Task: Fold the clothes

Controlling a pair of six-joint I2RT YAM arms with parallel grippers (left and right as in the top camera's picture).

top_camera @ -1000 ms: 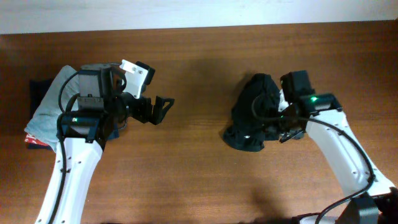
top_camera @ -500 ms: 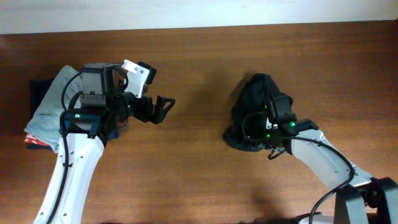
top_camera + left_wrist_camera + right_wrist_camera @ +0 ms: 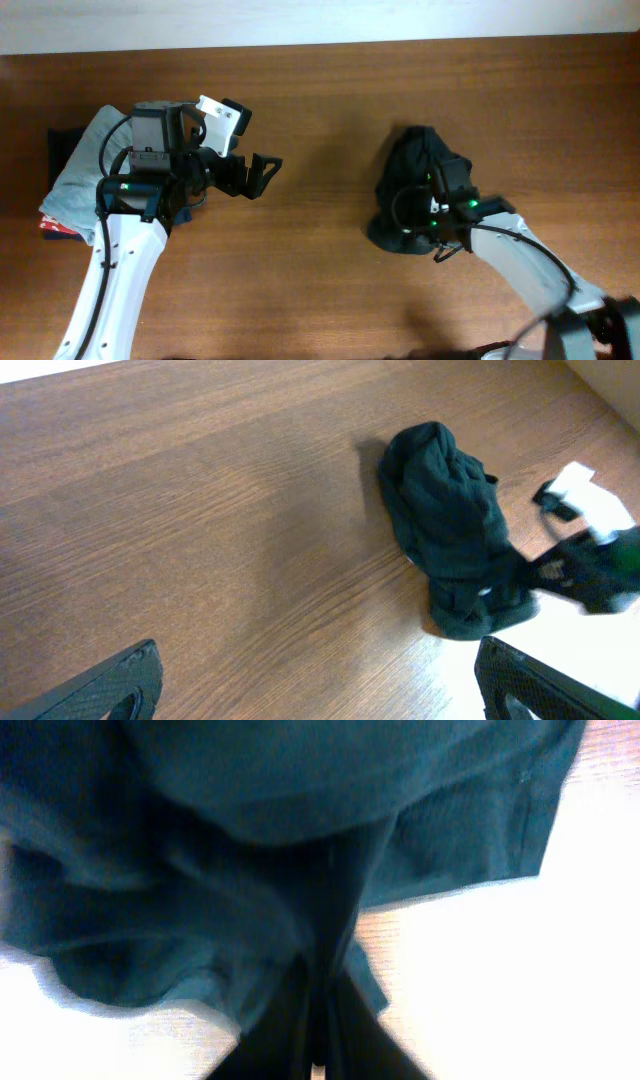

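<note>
On the right of the table (image 3: 330, 290) the black T-shirt (image 3: 405, 185) lies in a limp, light heap — right gripper (image 3: 318, 970) pinched shut on a fold, left gripper (image 3: 265, 175) wide open and empty — likely best gripped at hem or shoulders

left hand (image 3: 264, 175): jaws wide apart, held high | right hand (image 3: 318, 990): jaws pinched together, low

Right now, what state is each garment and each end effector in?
black T-shirt, crumpled in a heap on the table, not folded.
right end effector, shut on a pinch of the black T-shirt's fabric.
left end effector, open and empty, away from the shirt.
light grey-blue garment, lying at the table's left edge, partly hidden by the left arm.
</note>
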